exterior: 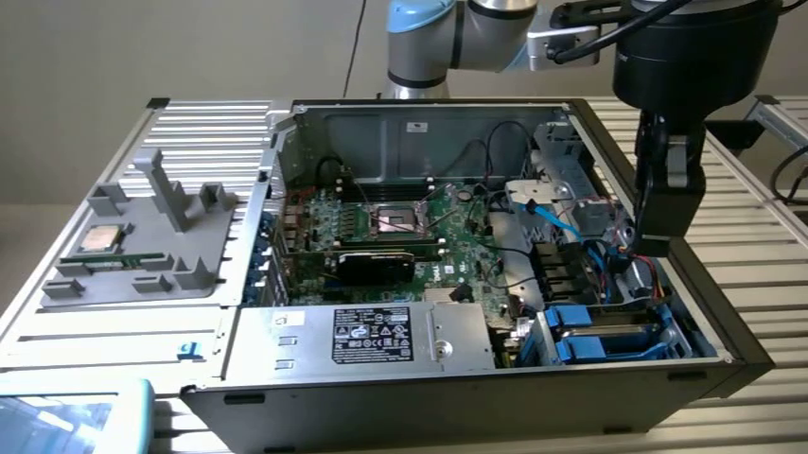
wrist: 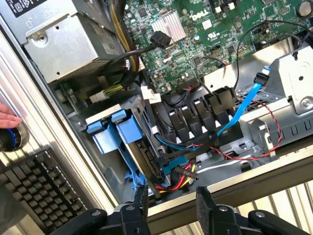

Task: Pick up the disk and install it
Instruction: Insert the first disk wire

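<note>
My arm reaches in from the far side of the open computer case [exterior: 707,364], the wrist turned straight down, so that my gripper [exterior: 654,244] hangs upright over the case's wall on the exterior view's right. In the wrist view my gripper [wrist: 173,211] looks down past that wall's metal rim into the drive bay. My two black fingers [wrist: 141,203] stand apart and I hold nothing: between them I see only the rim of the case. The disk [exterior: 606,333] sits inside the case in its blue carrier frame, in the near corner on the exterior view's right, beside the silver power-supply box [exterior: 378,336] with the black label. From the wrist the disk [wrist: 132,142] shows edge-on in the bay, its blue frame running toward one of my fingers; whether that finger touches the frame I cannot tell. A blue cable [wrist: 244,105] crosses the bay near the green motherboard [wrist: 195,29]. Outside the case lie a black keyboard [wrist: 44,191] and a person's hand [wrist: 9,117].
</note>
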Available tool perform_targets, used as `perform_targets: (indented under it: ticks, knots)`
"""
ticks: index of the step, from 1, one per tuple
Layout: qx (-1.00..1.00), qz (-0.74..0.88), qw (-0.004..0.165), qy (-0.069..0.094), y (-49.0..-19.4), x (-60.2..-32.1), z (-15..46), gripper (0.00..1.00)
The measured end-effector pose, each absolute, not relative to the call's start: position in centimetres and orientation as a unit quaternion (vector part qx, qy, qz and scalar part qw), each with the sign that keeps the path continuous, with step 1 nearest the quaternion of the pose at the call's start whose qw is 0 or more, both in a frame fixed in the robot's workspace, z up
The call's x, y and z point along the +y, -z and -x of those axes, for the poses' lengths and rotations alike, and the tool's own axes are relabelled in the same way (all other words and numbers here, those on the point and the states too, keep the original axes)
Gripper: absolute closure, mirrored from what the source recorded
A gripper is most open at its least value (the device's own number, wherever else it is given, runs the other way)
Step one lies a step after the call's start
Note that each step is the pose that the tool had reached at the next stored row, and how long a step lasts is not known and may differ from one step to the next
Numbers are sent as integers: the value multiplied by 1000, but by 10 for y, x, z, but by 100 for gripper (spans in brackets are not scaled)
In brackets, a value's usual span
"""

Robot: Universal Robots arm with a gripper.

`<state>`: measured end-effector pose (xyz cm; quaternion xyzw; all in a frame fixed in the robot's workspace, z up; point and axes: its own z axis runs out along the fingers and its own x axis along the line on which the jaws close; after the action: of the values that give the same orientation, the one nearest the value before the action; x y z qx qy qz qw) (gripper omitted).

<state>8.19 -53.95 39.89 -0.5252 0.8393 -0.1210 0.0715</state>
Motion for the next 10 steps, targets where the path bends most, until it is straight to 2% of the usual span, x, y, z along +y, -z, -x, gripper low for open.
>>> perform_targets:
  ticks: [10]
  knots:
    - [839, 525, 71, 121, -399, -540, -82, 48]
